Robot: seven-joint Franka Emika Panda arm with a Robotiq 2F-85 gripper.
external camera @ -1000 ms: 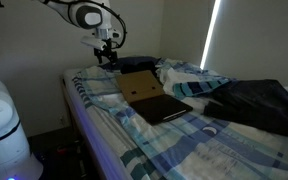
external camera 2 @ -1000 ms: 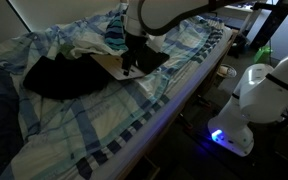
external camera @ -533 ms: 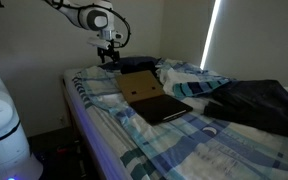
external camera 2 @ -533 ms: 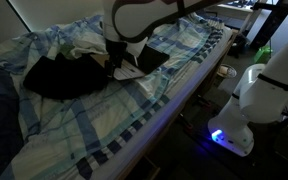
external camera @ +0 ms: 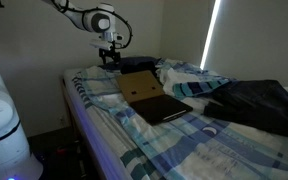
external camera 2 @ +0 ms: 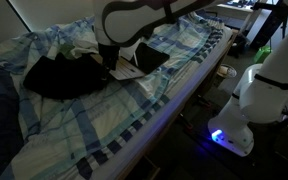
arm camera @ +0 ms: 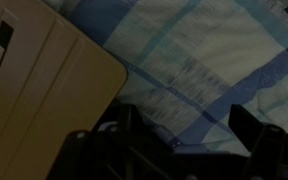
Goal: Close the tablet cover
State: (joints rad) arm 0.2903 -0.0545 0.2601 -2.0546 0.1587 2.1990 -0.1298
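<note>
Two panels, one hinge: the stiff tan folio tablet cover (external camera: 137, 85) lies open flat on the blue-and-white plaid bedsheet (external camera: 104, 125). It joins along one side to the dark slab tablet (external camera: 166, 108) beside it, mid-bed near the side edge.

Judgement: flap looks light and rigid, with a smooth face, so pads may slip. Best hold is a pinch at the free edge farthest from the hinge, or a finger slid under it for leverage. Soft bedding should give, so pressing in beneath the edge looks workable.

Black Robotiq gripper (external camera: 109, 60) hovers just past the flap's outer corner, not touching. Wrist view shows the fingers (arm camera: 256, 132) spread wide, only sheet between them.

Room: open sheet on one side of the flap, black cloth against its free edge, bed edge near. Heaped black cloth (external camera: 252, 105) sits beyond the tablet, likely outside the swing arc.
</note>
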